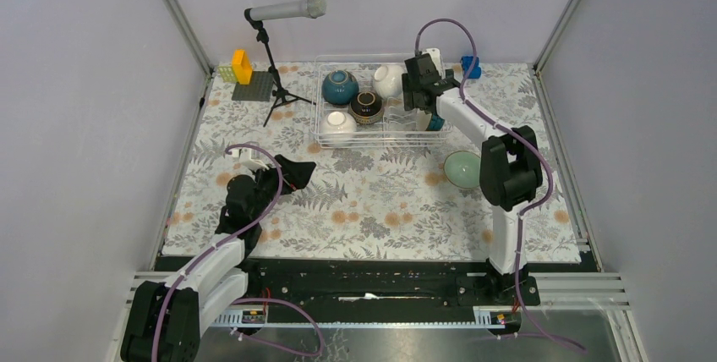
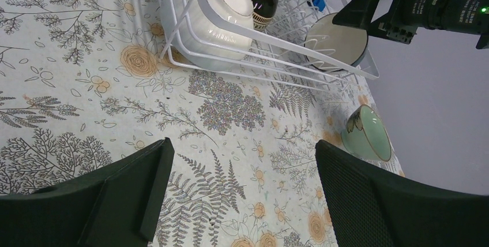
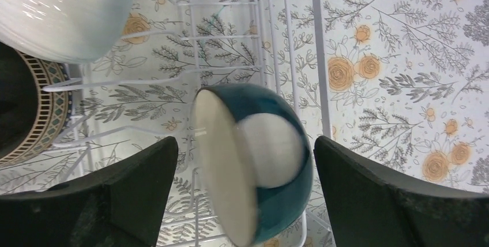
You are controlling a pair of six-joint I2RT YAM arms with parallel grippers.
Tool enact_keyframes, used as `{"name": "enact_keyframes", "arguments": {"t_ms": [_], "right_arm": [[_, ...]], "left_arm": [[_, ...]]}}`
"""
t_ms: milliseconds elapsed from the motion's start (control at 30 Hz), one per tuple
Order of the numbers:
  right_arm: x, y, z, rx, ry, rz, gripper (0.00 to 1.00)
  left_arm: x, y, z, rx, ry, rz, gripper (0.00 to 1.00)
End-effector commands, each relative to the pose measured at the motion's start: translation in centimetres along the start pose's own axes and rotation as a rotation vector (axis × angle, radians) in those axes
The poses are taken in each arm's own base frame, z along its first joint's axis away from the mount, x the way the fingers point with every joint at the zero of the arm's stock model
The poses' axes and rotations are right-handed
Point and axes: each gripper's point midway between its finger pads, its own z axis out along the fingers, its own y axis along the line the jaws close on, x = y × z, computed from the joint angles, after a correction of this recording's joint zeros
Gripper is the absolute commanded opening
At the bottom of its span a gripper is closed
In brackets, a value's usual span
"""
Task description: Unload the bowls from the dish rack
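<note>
The bowls [image 1: 367, 106]: the right gripper [image 3: 245, 143], fingers spread, straddles a dark teal bowl [image 3: 254, 166] standing on edge at the right end of the dish rack [image 1: 380, 143], seemingly not yet pinching it. It is glazed ceramic, so stiff, slick and chippable; I'd clamp across its wall. Four more bowls sit inside the rack. The mint bowl [image 1: 462, 167] rests just outside its front right corner. The left gripper [image 2: 242, 160] hangs spread and empty before the rack.

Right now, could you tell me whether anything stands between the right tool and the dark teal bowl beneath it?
Nothing visible does: the open right tool hangs over the dark teal round ceramic bowl, tipped on edge in the white wire dish rack.
</note>
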Motion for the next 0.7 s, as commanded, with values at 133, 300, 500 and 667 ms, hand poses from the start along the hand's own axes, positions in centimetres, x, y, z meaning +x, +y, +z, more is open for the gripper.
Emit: {"name": "enact_keyframes", "arguments": {"t_ms": [133, 300, 500, 667], "right_arm": [[-1.4, -2.9, -0.9, 0.174, -0.029, -0.068, 0.91], [-1.4, -3.5, -1.3, 0.199, -0.029, -0.085, 0.77], [-1.8, -4.0, -2.0, 0.254, -0.045, -0.103, 0.57], [-1.5, -4.3, -1.7, 0.290, -0.035, -0.135, 0.47]], "left_arm": [[-1.7, -2.1, 0.2, 0.079, -0.043, 0.032, 0.98], [-1.7, -2.1, 0.3, 0.078, -0.040, 0.032, 0.98], [-1.7, -2.1, 0.3, 0.079, -0.041, 0.032, 0.98], [-1.7, -2.1, 0.3, 0.079, -0.041, 0.032, 0.98]]}}
